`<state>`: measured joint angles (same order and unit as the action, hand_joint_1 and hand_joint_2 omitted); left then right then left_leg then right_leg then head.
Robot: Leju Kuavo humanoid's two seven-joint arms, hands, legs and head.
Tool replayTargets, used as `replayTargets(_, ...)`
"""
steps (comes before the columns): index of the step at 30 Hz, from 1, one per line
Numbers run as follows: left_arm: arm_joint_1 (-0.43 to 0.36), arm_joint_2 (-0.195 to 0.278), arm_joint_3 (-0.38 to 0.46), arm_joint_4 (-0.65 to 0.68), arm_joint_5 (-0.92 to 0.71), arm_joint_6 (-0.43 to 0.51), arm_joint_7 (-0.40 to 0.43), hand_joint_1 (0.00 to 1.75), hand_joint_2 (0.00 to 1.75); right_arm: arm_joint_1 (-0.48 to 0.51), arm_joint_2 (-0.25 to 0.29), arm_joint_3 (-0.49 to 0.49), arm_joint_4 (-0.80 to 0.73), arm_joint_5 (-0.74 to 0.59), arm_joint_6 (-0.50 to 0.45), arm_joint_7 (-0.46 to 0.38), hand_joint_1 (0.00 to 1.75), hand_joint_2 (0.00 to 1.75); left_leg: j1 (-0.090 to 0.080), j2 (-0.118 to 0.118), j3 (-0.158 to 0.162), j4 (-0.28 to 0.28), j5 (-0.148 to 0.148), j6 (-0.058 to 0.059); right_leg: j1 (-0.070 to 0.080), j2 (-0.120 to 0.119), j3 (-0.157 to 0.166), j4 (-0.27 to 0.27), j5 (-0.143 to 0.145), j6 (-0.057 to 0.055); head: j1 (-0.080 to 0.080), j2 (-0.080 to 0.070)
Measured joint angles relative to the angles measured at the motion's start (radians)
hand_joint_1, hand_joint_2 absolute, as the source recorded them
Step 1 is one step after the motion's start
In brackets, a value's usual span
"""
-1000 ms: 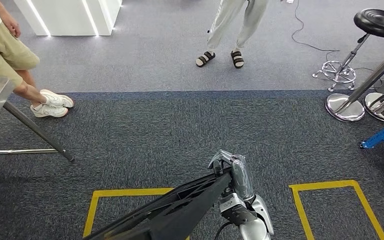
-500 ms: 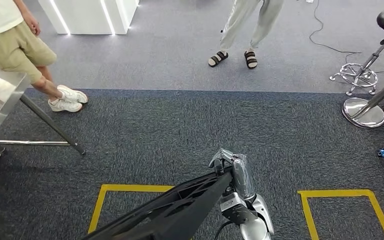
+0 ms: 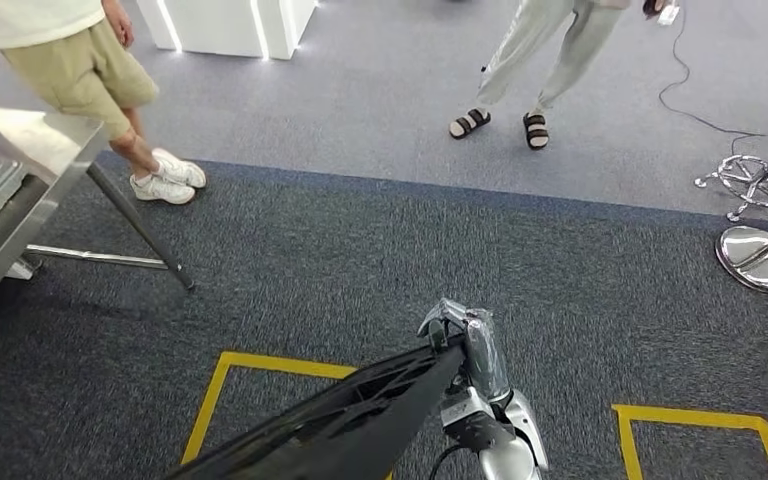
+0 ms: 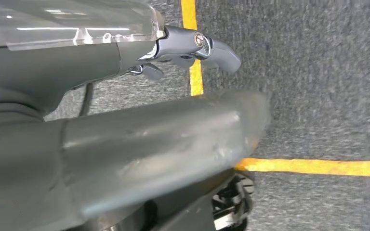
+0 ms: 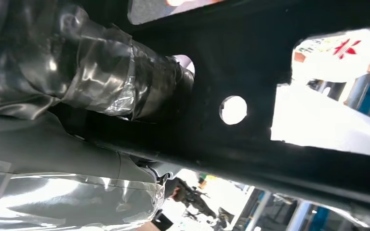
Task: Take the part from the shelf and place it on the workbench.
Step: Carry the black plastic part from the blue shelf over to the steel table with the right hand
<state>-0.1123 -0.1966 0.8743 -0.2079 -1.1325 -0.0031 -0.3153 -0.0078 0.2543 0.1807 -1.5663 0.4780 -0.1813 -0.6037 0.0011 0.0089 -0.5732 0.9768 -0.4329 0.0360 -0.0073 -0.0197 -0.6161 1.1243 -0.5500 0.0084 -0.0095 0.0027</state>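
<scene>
Head view, left edge: a steel workbench (image 3: 20,165) stands on angled legs, its tabletop partly in frame. Behind its far corner stands a person in khaki shorts and white sneakers (image 3: 165,180). A white lit-edge plinth (image 3: 235,25) sits on the lighter grey carpet beyond.

On the dark carpet near the robot, a yellow floor-tape outline (image 3: 222,385) lies at lower left. Over it runs the part (image 3: 350,420) — a long black plastic frame with cut-outs, reaching from the lower-left edge up to the right hand (image 3: 465,345). The part is carried in the air above the floor, well apart from the workbench.

Right hand: tape-wrapped fingers (image 5: 125,79) are closed around the end of the part; the right wrist view shows them pressed against the black frame (image 5: 270,53) beside a round hole in it.

Left hand (image 4: 192,45): seen in the left wrist view above the carpet and yellow tape lines (image 4: 318,166); its fingers are curled in — nothing visible between them.

Further right in the head view, a second person in light trousers and black sandals (image 3: 500,125) stands on the lighter carpet. A second yellow outline (image 3: 700,420) lies at lower right. Chrome stool bases (image 3: 760,215) and a cable (image 3: 695,100) occupy the right edge.
</scene>
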Motion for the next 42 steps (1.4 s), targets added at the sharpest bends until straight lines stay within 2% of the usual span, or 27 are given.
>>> replayTargets(2,-0.002,0.0,0.0,0.0,0.0,0.0,-0.002,0.0,0.0,0.004,-0.001,-0.001,-0.001,0.0,-0.001,0.0,1.75,0.0,0.0,-0.011,-0.002,0.002,0.0,0.004,0.0,0.014,-0.064,0.13,-0.056,0.002,0.0,0.0)
replayTargets(3,-0.001,0.0,0.0,0.0,0.0,0.0,-0.003,0.0,0.0,0.007,-0.001,-0.002,-0.001,0.0,-0.001,0.0,1.75,0.0,0.0,-0.018,-0.002,0.004,-0.001,0.004,-0.001,0.015,-0.084,0.168,-0.062,0.004,0.0,0.0)
replayTargets(4,-0.001,0.0,0.0,0.0,-0.001,0.0,-0.003,0.0,0.0,0.009,-0.001,-0.003,-0.001,0.0,-0.001,0.0,1.75,0.0,0.0,-0.026,-0.003,0.007,-0.002,0.003,-0.002,0.016,-0.086,0.168,-0.047,0.005,0.0,0.0)
replayTargets(5,-0.001,0.0,0.0,0.0,-0.001,0.0,-0.004,0.0,0.0,0.01,-0.001,-0.004,-0.001,0.0,-0.001,0.0,1.75,0.0,0.001,-0.034,-0.002,0.01,-0.004,0.001,-0.005,0.017,-0.069,0.13,-0.015,0.005,0.0,0.0)
replayTargets(6,-0.001,-0.001,0.0,0.0,-0.001,0.0,-0.005,0.0,0.0,0.01,-0.001,-0.004,-0.001,0.0,-0.001,0.0,1.75,0.0,0.001,-0.042,-0.002,0.015,-0.007,-0.001,-0.008,0.022,-0.04,0.064,0.025,0.006,0.0,0.0)
replayTargets(8,-0.003,-0.001,0.0,0.0,-0.001,0.0,-0.006,0.0,0.0,0.01,-0.001,-0.005,-0.002,0.0,-0.002,0.0,1.75,0.0,0.0,-0.057,-0.008,0.028,-0.013,-0.009,-0.013,0.045,0.011,-0.048,0.07,0.005,0.0,0.0)
replayTargets(10,-0.003,-0.001,0.0,0.0,-0.002,0.0,-0.007,0.0,0.0,0.01,-0.001,-0.007,-0.003,0.0,-0.004,0.001,1.75,0.0,-0.001,-0.067,-0.018,0.037,-0.015,-0.018,-0.012,0.06,0.022,-0.08,0.069,0.0,0.0,0.0)
replayTargets(12,-0.001,-0.001,0.001,0.0,-0.002,0.0,-0.008,0.0,0.0,0.01,-0.001,-0.007,-0.004,0.001,-0.006,0.001,1.75,0.0,0.002,-0.072,-0.023,0.04,-0.017,-0.027,-0.011,0.052,0.022,-0.084,0.071,-0.011,0.0,0.0)
replayTargets(13,0.0,-0.001,0.001,0.0,-0.002,0.0,-0.008,0.0,0.0,0.01,0.0,-0.007,-0.005,0.001,-0.007,0.0,1.75,0.0,0.003,-0.065,-0.028,0.051,-0.027,-0.032,-0.012,0.046,0.024,-0.087,0.072,-0.017,0.0,0.0)
replayTargets(15,-0.001,-0.001,0.0,0.0,-0.002,0.0,-0.008,0.0,0.0,0.009,0.001,-0.007,-0.007,0.001,-0.008,0.0,1.75,0.0,0.003,-0.04,-0.064,0.13,-0.075,-0.041,-0.014,0.031,0.027,-0.093,0.075,-0.027,0.0,0.0)
replayTargets(17,-0.002,-0.001,0.0,0.0,-0.002,0.0,-0.007,0.0,0.0,0.01,0.001,-0.007,-0.008,0.001,-0.008,0.0,1.75,0.0,0.005,-0.021,-0.123,0.259,-0.133,-0.048,-0.01,0.014,0.027,-0.093,0.073,-0.032,0.0,0.0)
replayTargets(18,-0.001,-0.001,0.0,0.0,-0.002,0.0,-0.007,0.0,0.0,0.011,0.001,-0.008,-0.008,0.001,-0.008,0.0,1.75,0.0,0.006,-0.018,-0.144,0.303,-0.145,-0.049,-0.008,0.007,0.027,-0.093,0.072,-0.033,0.0,0.0)
replayTargets(19,0.001,-0.001,0.001,0.0,-0.002,0.0,-0.007,0.0,0.0,0.011,0.001,-0.008,-0.008,0.001,-0.008,0.001,1.75,0.0,0.007,-0.016,-0.148,0.314,-0.138,-0.048,-0.006,0.0,0.028,-0.093,0.071,-0.034,0.0,0.0)
replayTargets(20,0.002,-0.001,0.001,0.0,-0.002,0.001,-0.006,0.0,0.0,0.011,0.001,-0.008,-0.009,0.001,-0.008,0.001,1.75,0.0,0.007,-0.015,-0.133,0.284,-0.113,-0.045,-0.005,-0.006,0.03,-0.093,0.07,-0.034,0.0,0.0)
replayTargets(22,0.002,-0.001,0.001,0.0,-0.001,0.001,-0.006,0.0,0.0,0.01,0.001,-0.008,-0.009,0.001,-0.007,0.001,1.75,0.0,0.001,0.002,-0.066,0.15,-0.045,-0.034,-0.003,-0.015,0.036,-0.093,0.067,-0.033,0.0,0.0)
replayTargets(23,0.0,0.0,0.001,0.0,0.0,0.001,-0.004,0.0,0.0,0.01,0.001,-0.008,-0.009,0.002,-0.006,0.001,1.75,0.0,-0.004,0.014,-0.035,0.09,-0.024,-0.027,-0.002,-0.02,0.037,-0.093,0.066,-0.031,0.0,0.0)
replayTargets(25,-0.002,0.0,0.001,0.0,0.003,0.001,0.003,0.0,0.0,0.01,0.001,-0.007,-0.009,0.004,-0.002,0.002,1.75,0.0,-0.015,0.028,-0.011,0.036,-0.019,-0.017,-0.001,-0.028,0.036,-0.095,0.066,-0.024,0.0,0.0)
replayTargets(28,0.001,0.0,0.003,0.0,0.004,0.0,0.009,0.0,0.0,0.009,0.001,-0.006,-0.011,0.008,0.004,0.003,1.75,0.0,-0.01,0.011,-0.004,0.014,-0.012,-0.006,0.001,-0.034,0.039,-0.094,0.06,-0.008,0.0,0.0)
replayTargets(30,0.0,-0.001,0.004,0.0,0.005,0.0,0.01,0.0,0.0,0.008,0.001,-0.006,-0.013,0.008,0.004,0.003,1.75,0.0,-0.004,0.001,0.004,0.001,-0.004,0.005,0.0,-0.012,0.015,-0.035,0.019,-0.001,0.0,0.0)
replayTargets(32,-0.002,-0.001,0.004,0.0,0.002,0.001,0.01,0.0,0.0,0.009,0.001,-0.007,-0.013,0.008,0.003,0.003,1.75,0.0,-0.004,-0.009,0.004,0.001,-0.003,0.01,-0.002,0.011,-0.048,0.097,-0.044,0.001,0.0,0.0)
replayTargets(33,-0.002,-0.001,0.004,0.0,-0.003,0.002,0.01,0.0,0.0,0.01,0.0,-0.007,-0.012,0.008,0.002,0.003,1.75,0.0,-0.005,-0.015,0.003,0.003,-0.004,0.01,-0.003,0.016,-0.079,0.156,-0.063,0.003,0.0,0.0)
replayTargets(34,-0.001,-0.001,0.004,0.0,-0.008,0.003,0.01,0.0,0.0,0.01,0.0,-0.008,-0.012,0.008,0.002,0.003,1.75,0.0,-0.005,-0.022,0.003,0.005,-0.005,0.01,-0.004,0.017,-0.095,0.185,-0.062,0.004,0.0,0.0)
replayTargets(35,-0.001,-0.001,0.004,0.0,-0.013,0.004,0.01,0.0,0.0,0.01,0.0,-0.008,-0.011,0.008,0.002,0.003,1.75,0.0,-0.004,-0.03,0.003,0.009,-0.006,0.009,-0.006,0.018,-0.092,0.173,-0.04,0.005,0.0,0.0)
replayTargets(37,-0.001,-0.002,0.004,0.0,-0.018,0.005,0.009,0.0,0.0,0.01,0.0,-0.009,-0.011,0.008,0.002,0.004,1.75,0.0,-0.002,-0.046,0.003,0.017,-0.012,0.003,-0.011,0.028,-0.037,0.048,0.035,0.006,0.0,0.0)
replayTargets(38,-0.002,-0.003,0.004,0.0,-0.019,0.005,0.009,0.0,0.0,0.009,0.0,-0.009,-0.011,0.008,0.002,0.004,1.75,0.0,-0.003,-0.054,-0.001,0.026,-0.015,-0.001,-0.013,0.04,-0.009,-0.017,0.062,0.005,0.0,0.0)
replayTargets(40,-0.003,-0.003,0.003,0.0,-0.019,0.005,0.008,0.0,0.0,0.009,0.0,-0.009,-0.011,0.009,0.002,0.004,1.75,0.0,-0.004,-0.065,-0.011,0.037,-0.019,-0.01,-0.014,0.059,0.015,-0.078,0.078,0.001,0.0,0.0)
replayTargets(42,-0.002,-0.003,0.003,0.0,-0.019,0.006,0.008,0.0,0.0,0.009,0.0,-0.009,-0.011,0.009,0.002,0.005,1.75,0.0,-0.001,-0.073,-0.017,0.037,-0.018,-0.02,-0.011,0.054,0.013,-0.08,0.078,-0.01,0.0,0.0)
